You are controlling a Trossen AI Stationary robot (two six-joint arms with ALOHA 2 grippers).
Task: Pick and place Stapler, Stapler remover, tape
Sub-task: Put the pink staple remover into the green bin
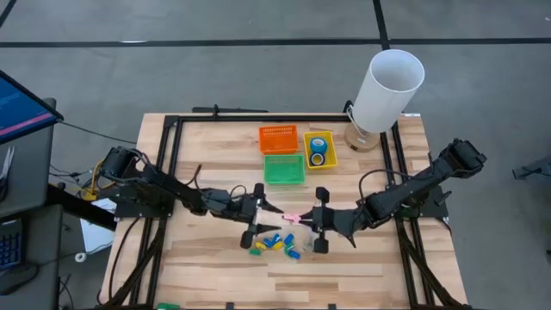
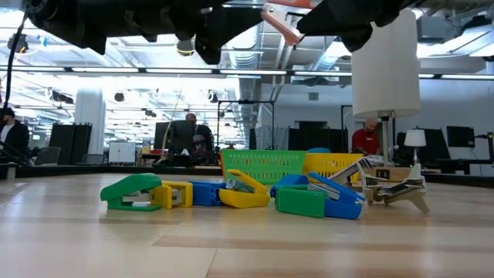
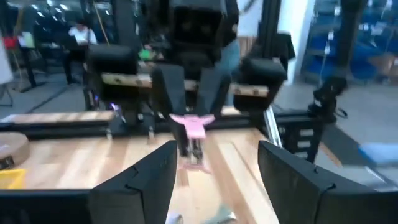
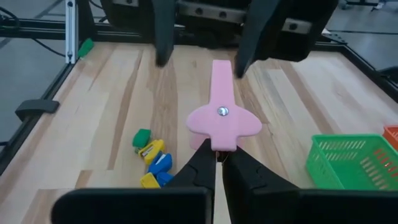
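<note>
My right gripper (image 1: 307, 220) is shut on a pink stapler remover (image 1: 293, 217) and holds it above the table's middle. My left gripper (image 1: 272, 213) is open and faces it. Its fingers (image 4: 163, 31) stand on either side of the remover's far end without touching. Below them lies a pile of small green, yellow and blue staplers (image 1: 275, 244), resting on the wood (image 2: 231, 193). Two blue tape rolls (image 1: 318, 150) lie in the yellow basket (image 1: 307, 160). My right gripper pinches the remover's wide pink end (image 4: 215, 144) between its two fingertips (image 4: 200, 163). The fingers come level from the table's right side and lie along the remover. The remover is lifted clear of the table, its narrow end (image 4: 221, 68) pointing at the left gripper.
An orange basket (image 1: 278, 138) and a green basket (image 1: 283, 169) stand beside the yellow one at the back. A white cylinder on a round base (image 1: 387, 90) stands at the back right. A silver metal stapler remover (image 2: 395, 187) lies right of the pile.
</note>
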